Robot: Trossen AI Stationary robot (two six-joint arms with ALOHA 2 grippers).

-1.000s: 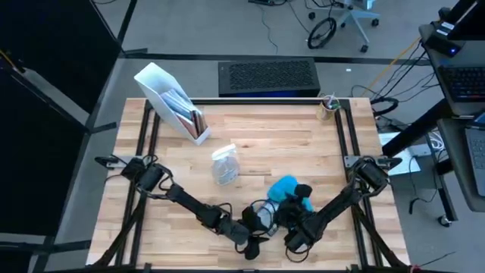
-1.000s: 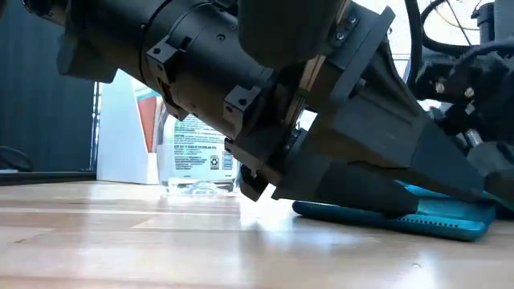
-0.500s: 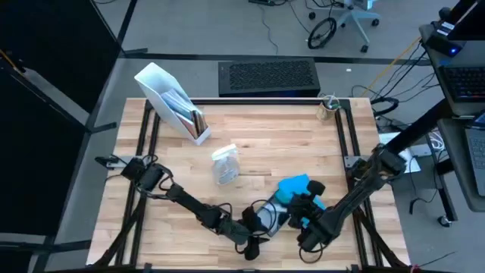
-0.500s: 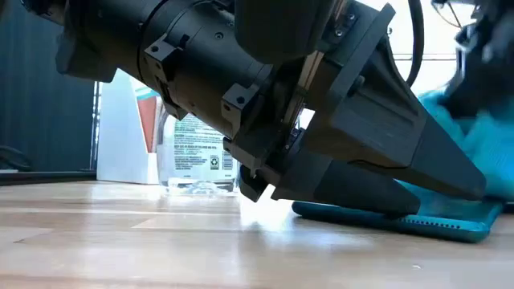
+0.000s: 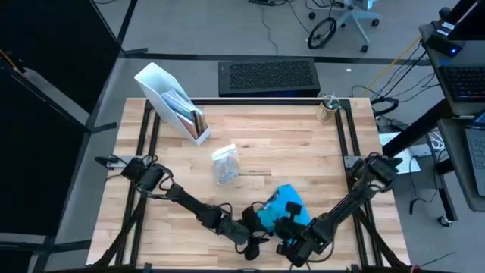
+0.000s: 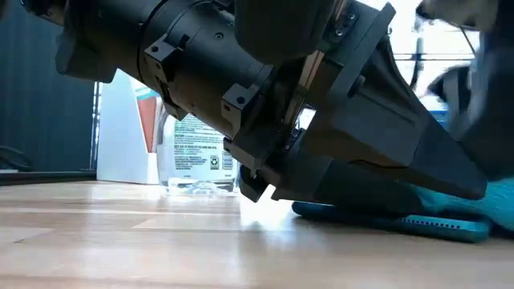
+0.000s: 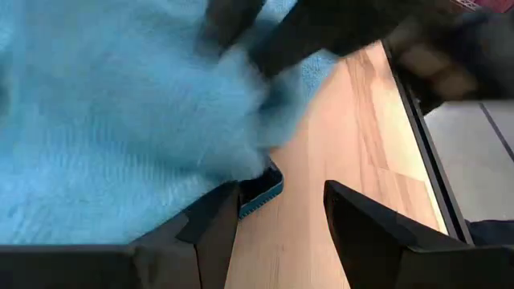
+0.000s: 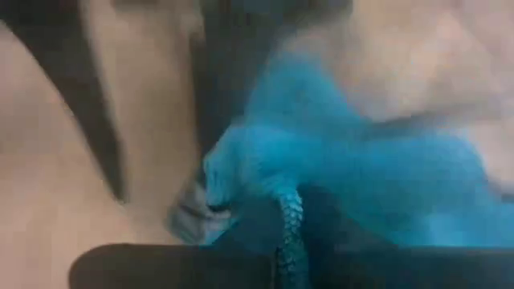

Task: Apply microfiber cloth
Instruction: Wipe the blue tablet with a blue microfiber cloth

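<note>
The blue cloth (image 5: 279, 208) lies draped over the tablet (image 6: 438, 224) near the bench's (image 5: 288, 144) front edge, clenched in the right gripper (image 5: 290, 231), while the left gripper (image 5: 250, 227), spread wide, flanks the tablet's corner just beside.

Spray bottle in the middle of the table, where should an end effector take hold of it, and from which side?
Probably around the spray bottle's clear body, just below the sprayer head, coming in level from the arms' side of the table. It stands upright with bare wood around it, and the body looks broader and steadier than the head.
</note>
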